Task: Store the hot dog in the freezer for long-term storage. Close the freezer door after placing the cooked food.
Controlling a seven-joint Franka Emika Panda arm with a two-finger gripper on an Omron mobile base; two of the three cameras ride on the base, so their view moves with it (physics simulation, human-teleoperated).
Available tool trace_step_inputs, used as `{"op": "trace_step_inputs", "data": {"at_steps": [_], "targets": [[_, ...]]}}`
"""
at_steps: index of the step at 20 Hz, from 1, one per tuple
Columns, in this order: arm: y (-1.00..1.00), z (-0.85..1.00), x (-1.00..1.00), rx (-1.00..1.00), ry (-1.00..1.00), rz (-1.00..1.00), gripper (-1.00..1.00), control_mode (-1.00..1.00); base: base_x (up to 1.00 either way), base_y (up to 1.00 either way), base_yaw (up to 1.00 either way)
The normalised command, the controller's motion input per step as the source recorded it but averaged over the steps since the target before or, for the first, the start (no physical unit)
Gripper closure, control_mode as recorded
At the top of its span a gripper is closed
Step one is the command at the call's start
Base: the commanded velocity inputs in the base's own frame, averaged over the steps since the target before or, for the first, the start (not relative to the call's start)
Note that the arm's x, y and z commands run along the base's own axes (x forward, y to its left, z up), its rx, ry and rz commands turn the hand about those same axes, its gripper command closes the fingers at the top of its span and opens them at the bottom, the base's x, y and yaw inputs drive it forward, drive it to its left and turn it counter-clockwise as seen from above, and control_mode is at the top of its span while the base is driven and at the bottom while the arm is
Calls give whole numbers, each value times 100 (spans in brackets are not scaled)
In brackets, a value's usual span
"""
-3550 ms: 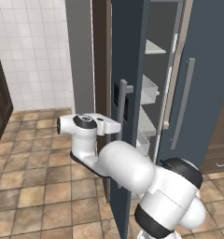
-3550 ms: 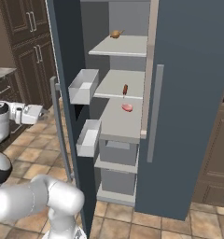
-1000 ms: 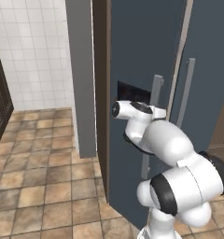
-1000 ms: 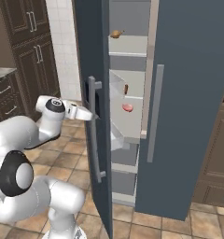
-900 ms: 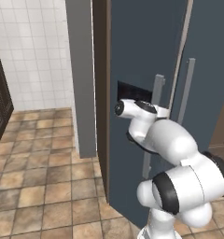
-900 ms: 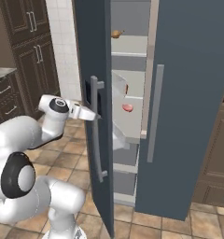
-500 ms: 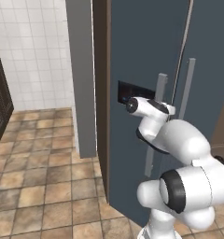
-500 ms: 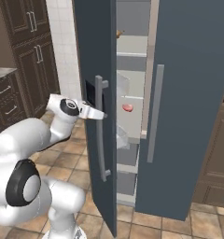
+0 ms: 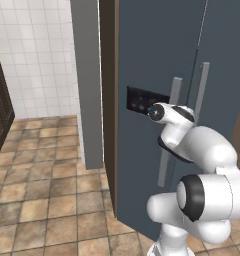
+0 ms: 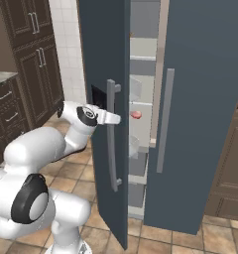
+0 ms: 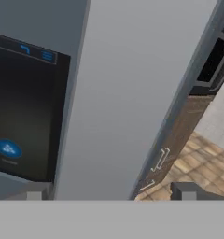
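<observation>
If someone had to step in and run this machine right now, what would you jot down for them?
Pincer: open, holding nothing, right against the outer face of the freezer door, at its long handle, with a finger on either side of it.
Freezer door: ajar, a gap left to the freezer.
Food: a pink lump of meat shows on a shelf through the gap. The hot dog cannot be made out from here.
Done: door swung most of the way shut.
Left: push the door fully closed, and confirm the hot dog is inside if you can.
</observation>
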Motion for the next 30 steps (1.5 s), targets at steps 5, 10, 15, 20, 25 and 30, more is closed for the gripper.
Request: {"op": "trace_step_inputs", "data": {"at_steps": [5,10,15,20,25,30], "targets": [[-19,41,17,9,9,12,-100,-100,0,0,0],[-6,17,9,15,10,0,-100,-100,0,0,0],[-4,12,17,15,9,0,-100,-100,0,0,0],[-12,11,31,15,10,1,-100,-100,0,0,0],[-18,6,31,10,6,3,-100,-100,0,0,0],[-12,8,24,8,7,2,-100,-100,0,0,0]]}}
